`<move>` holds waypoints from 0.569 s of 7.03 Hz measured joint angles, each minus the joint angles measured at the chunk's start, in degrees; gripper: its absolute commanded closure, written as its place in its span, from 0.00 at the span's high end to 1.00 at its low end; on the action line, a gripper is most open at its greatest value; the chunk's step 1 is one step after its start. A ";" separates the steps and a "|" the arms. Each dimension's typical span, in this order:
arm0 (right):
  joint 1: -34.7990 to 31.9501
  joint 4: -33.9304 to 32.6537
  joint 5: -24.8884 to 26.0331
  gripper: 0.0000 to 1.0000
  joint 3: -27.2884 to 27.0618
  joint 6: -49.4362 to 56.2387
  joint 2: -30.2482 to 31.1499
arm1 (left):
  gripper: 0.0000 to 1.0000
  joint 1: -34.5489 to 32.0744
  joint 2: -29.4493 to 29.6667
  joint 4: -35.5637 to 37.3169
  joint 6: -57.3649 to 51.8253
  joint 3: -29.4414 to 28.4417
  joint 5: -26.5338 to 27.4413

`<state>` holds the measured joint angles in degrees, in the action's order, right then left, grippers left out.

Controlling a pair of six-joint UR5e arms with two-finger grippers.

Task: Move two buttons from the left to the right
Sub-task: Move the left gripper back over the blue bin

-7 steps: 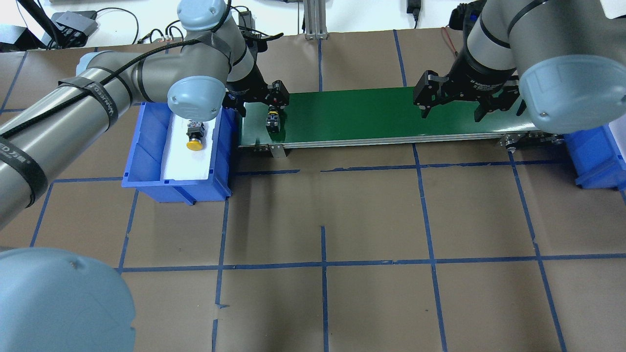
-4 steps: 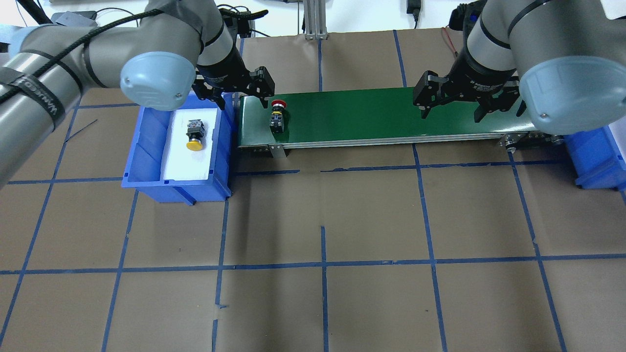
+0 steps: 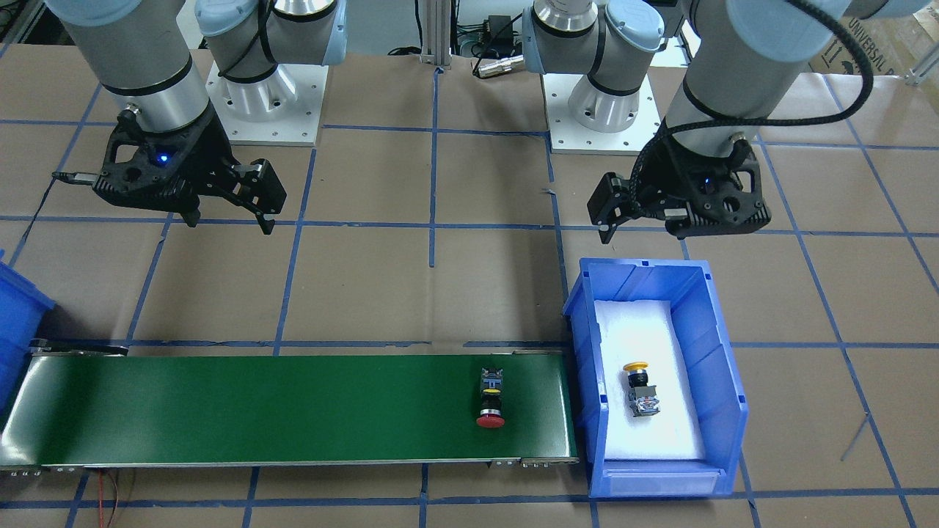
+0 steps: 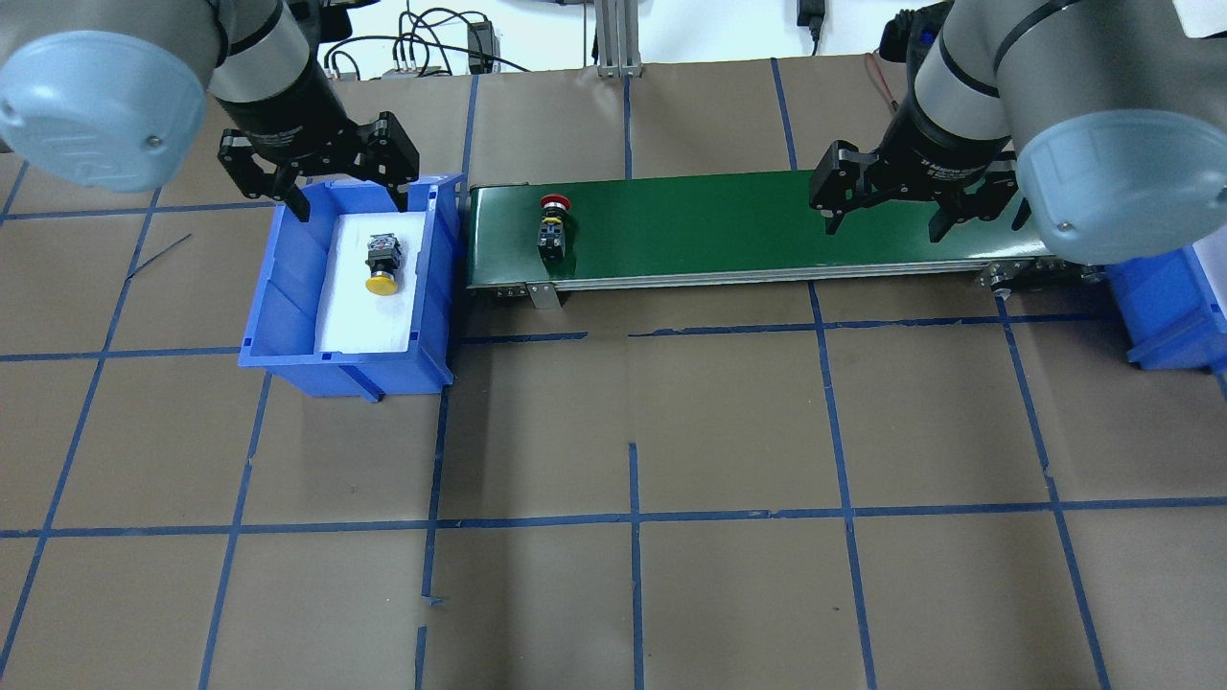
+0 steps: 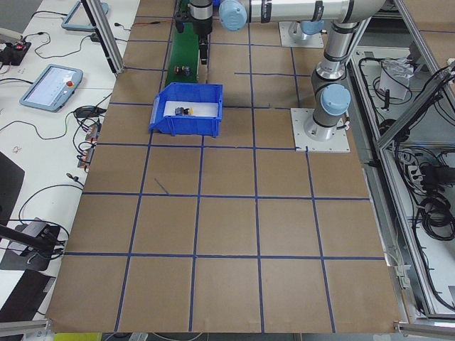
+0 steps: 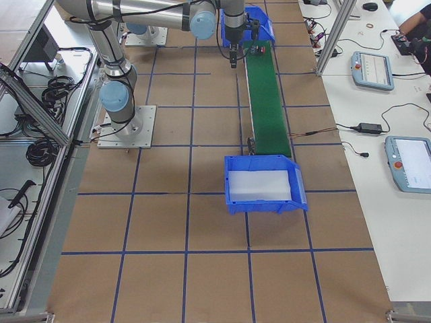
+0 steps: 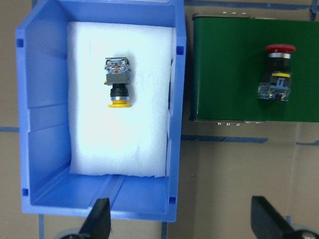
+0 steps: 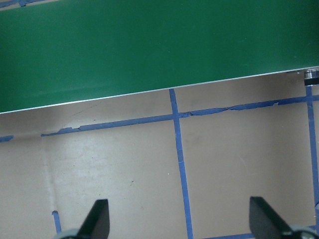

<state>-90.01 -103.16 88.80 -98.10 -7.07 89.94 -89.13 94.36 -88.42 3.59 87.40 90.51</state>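
Pickup of the yellow-capped button [image 4: 382, 266] seems next: it lies in the blue bin [image 4: 288, 316], below and ahead of the released left gripper [image 4: 350, 206], which must descend; the red-capped button [image 4: 553, 225] lies beside it, on the conveyor belt [image 4: 719, 225].

One red-capped button [image 4: 552, 226], one yellow-capped button [image 4: 382, 266], two blue bins [image 4: 288, 278] [image 4: 1165, 307], one green conveyor belt [image 4: 729, 225], two tools [image 4: 350, 196] [image 4: 884, 225]

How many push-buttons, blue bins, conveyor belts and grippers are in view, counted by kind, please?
Push-buttons: 2, the red-capped button and the yellow-capped button
Blue bins: 2, the left bin and the right bin
Green conveyor belt: 1
Grippers: 2, the left gripper and the right gripper, both open
Total: 7
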 measured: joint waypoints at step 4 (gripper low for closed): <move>-0.04 -0.13 -0.01 1.00 -0.20 0.03 0.00 | 1.00 3.37 4.52 3.53 -5.83 -2.12 -0.26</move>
<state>-90.05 -103.29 88.79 -98.30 -7.04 89.94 -85.75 98.89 -84.89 -2.24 85.28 90.26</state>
